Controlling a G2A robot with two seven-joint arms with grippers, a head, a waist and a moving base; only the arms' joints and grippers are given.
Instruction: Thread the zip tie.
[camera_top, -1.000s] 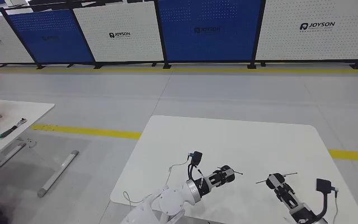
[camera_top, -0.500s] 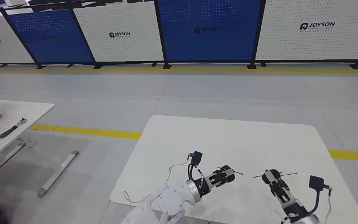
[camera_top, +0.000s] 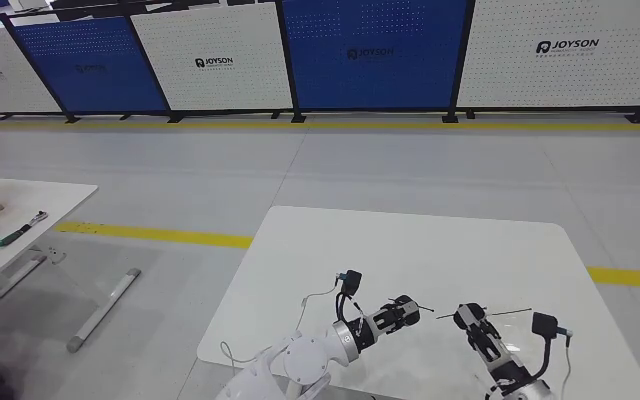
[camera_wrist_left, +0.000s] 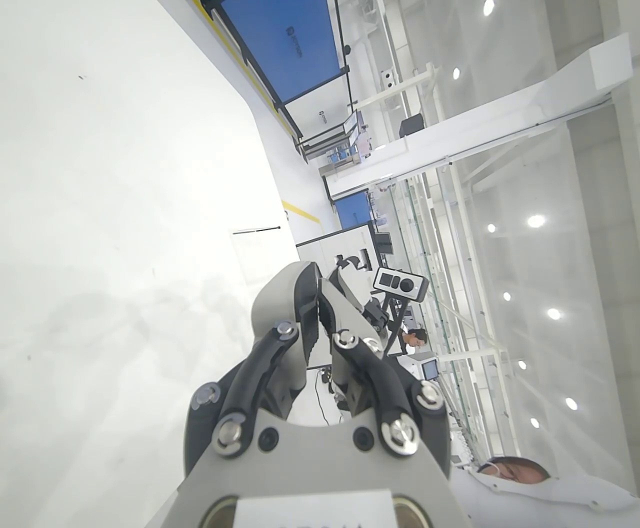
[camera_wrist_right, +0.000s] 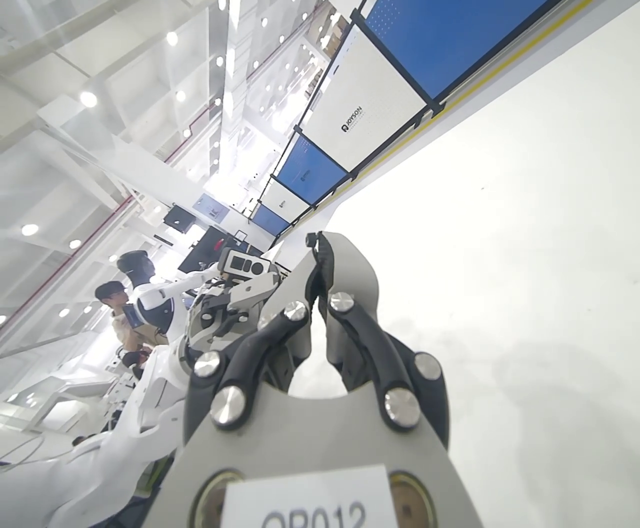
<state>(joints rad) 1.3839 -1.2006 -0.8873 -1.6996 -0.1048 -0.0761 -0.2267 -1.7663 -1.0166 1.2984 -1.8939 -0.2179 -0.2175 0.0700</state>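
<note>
My right gripper (camera_top: 463, 316) pinches the black zip tie (camera_top: 505, 312) over the white table (camera_top: 420, 240). Near it, my left gripper (camera_top: 406, 308) is pressed closed; I can't quite tell whether it holds anything.

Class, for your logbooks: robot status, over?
Left claw shut. Right claw shut on zip tie, its tip close to left claw. Not threaded. Tie tip between.
</note>
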